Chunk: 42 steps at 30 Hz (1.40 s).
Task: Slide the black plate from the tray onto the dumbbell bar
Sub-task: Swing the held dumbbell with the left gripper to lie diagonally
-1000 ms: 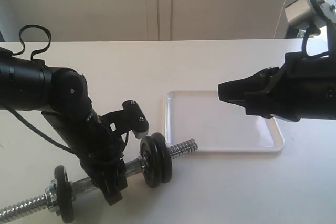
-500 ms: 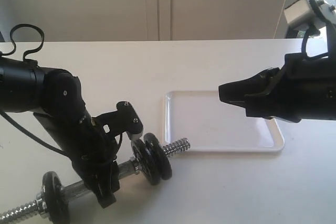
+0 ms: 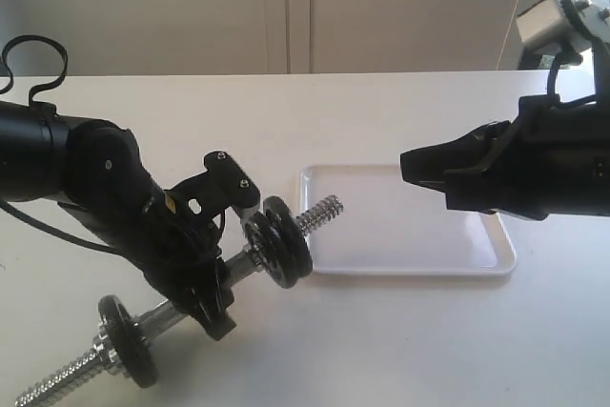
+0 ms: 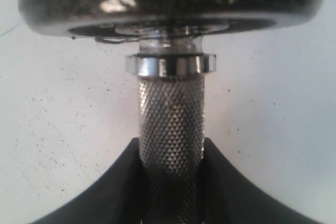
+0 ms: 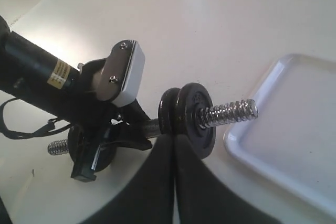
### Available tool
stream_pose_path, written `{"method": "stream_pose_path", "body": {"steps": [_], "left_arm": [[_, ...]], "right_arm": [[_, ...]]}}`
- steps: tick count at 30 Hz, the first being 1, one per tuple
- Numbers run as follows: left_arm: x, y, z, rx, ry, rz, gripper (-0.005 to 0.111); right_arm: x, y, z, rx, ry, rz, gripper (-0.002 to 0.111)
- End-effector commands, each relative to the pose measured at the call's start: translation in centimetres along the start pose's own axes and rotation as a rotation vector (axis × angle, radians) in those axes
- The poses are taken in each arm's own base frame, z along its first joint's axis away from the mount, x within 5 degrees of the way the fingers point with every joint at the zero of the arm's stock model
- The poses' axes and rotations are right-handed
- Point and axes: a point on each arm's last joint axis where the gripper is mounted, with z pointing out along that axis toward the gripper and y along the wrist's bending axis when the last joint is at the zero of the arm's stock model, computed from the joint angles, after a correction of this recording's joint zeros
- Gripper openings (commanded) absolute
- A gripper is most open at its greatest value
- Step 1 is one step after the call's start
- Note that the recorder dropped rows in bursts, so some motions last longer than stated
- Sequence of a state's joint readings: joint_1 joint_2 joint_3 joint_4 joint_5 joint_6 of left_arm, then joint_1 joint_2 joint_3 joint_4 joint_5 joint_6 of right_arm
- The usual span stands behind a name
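Three round black discs (image 3: 284,241), knurled chrome bar (image 4: 171,124)

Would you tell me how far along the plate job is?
Done, apparently: the black plate sits on the dumbbell bar; none shows on the tray. In hand: the left gripper clamps the bar's knurled middle, tilted. Left: lifting it. The right gripper is shut, holding nothing.

The exterior view looks down across the table (image 3: 400,331). The left wrist view sits very close to the bar (image 4: 171,124). The right wrist view looks past its fingers (image 5: 152,182) from farther off, sharing bar and tray (image 5: 294,145) with the exterior view.
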<state>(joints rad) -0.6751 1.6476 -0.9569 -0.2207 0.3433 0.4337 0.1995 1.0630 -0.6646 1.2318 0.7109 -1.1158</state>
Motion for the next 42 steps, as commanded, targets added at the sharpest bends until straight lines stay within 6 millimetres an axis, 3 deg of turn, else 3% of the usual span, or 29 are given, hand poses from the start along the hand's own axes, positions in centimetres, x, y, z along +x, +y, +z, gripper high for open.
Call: {"method": "stream_pose_path", "body": {"steps": [1,11,26,42], "left_arm": [[-2.9,0.6,-3.1,-0.094,-0.269,-0.118,0.0],[-4.1,1.7,-3.3,-0.175,-0.431,-0.225,0.0],[-3.9,5.5,-2.5,-0.255,-0.563,-0.51,0.0],[-3.9,7.4,-1.2,-0.329,-0.678,-0.681,0.0]], "right_arm": [[0.1,-0.1,-0.1,0.011,0.0,-0.003,0.0],[0.2,-0.2,-0.1,0.023,0.015,-0.008,0.0],[0.2,-0.2,-0.1,0.027,0.013,-0.007,0.0],[0.2,-0.4,-0.1,0.042,0.008,-0.011,0.0]]}}
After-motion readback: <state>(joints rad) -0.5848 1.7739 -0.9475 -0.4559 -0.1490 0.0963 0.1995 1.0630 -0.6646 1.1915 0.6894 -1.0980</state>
